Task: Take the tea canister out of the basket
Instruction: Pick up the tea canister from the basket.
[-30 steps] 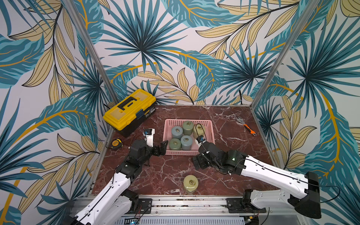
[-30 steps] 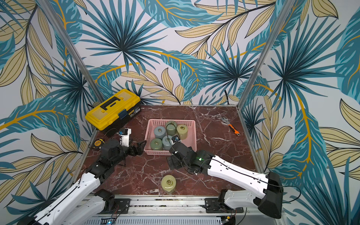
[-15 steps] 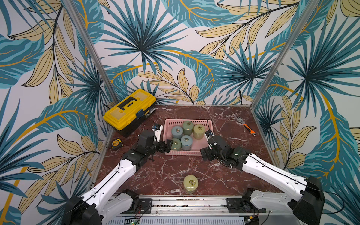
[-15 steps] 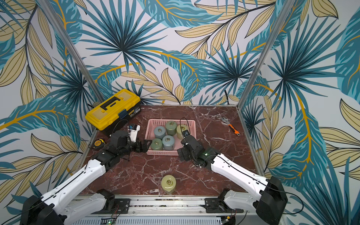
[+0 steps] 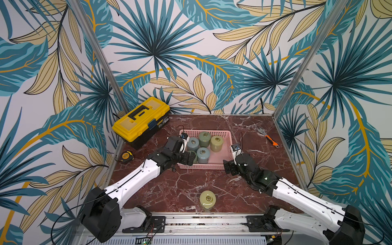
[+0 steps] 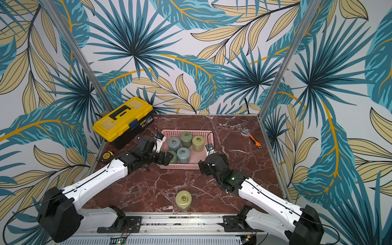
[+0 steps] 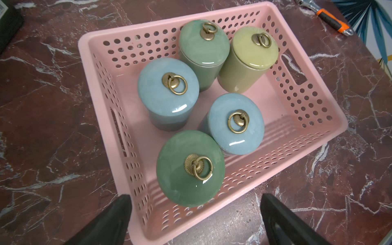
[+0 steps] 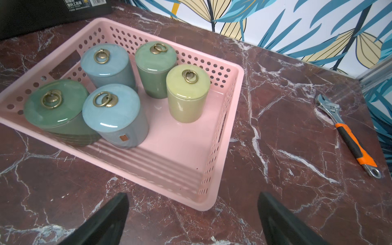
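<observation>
The pink basket (image 5: 203,167) (image 6: 180,167) stands mid-table and holds several upright lidded tea canisters with brass ring knobs. The wrist views show two blue (image 7: 235,125) (image 8: 110,110), two green (image 7: 191,169) (image 8: 156,59) and one yellow-green (image 8: 187,89). Another yellow-green tea canister (image 5: 207,199) (image 6: 183,199) stands on the table near the front edge. My left gripper (image 5: 188,158) (image 7: 195,199) is open over the basket's near left corner, just short of the nearest green canister. My right gripper (image 5: 228,166) (image 8: 193,197) is open and empty beside the near right corner.
A yellow-and-black toolbox (image 5: 141,117) sits at the back left, with a tape measure (image 5: 126,156) in front of it by the left wall. An orange-handled wrench (image 5: 268,137) (image 8: 347,135) lies at the back right. Patterned walls close in three sides.
The left gripper has moved right, from beside the basket to over its near left corner. The right gripper has shifted right along the front wall to the near right corner. Both stayed open.
</observation>
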